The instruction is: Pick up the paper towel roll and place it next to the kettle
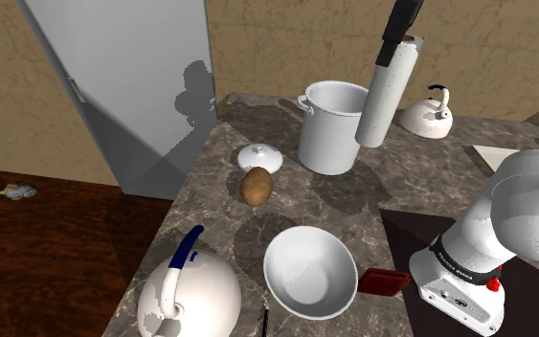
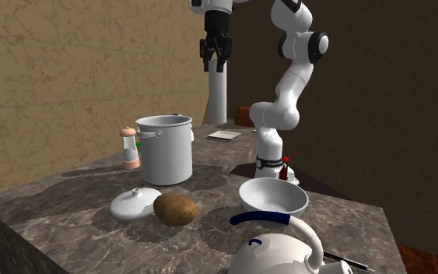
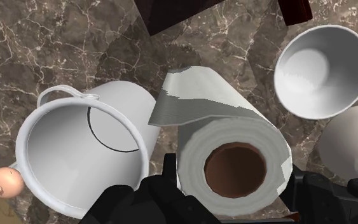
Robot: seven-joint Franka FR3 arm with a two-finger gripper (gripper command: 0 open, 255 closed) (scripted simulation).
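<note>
My gripper (image 1: 396, 43) is shut on the top end of the white paper towel roll (image 1: 384, 96), which hangs in the air, nearly upright. The roll's lower end is below the rim of the tall white pot (image 1: 332, 126), just to the shoulder view's right of it. In the wrist view the roll (image 3: 231, 153) and its brown core sit between my fingers (image 3: 171, 175). A small white kettle (image 1: 428, 115) with a dark handle stands at the back right. A larger white kettle (image 1: 189, 292) with a blue handle sits at the counter's near left corner.
On the marble counter (image 1: 411, 182) lie a white lid (image 1: 259, 156), a potato (image 1: 257, 186), a white bowl (image 1: 309, 272) and a red item (image 1: 384, 280). A pink-and-white shaker (image 2: 130, 148) stands beside the pot. A flat white board (image 1: 492, 153) lies at the right.
</note>
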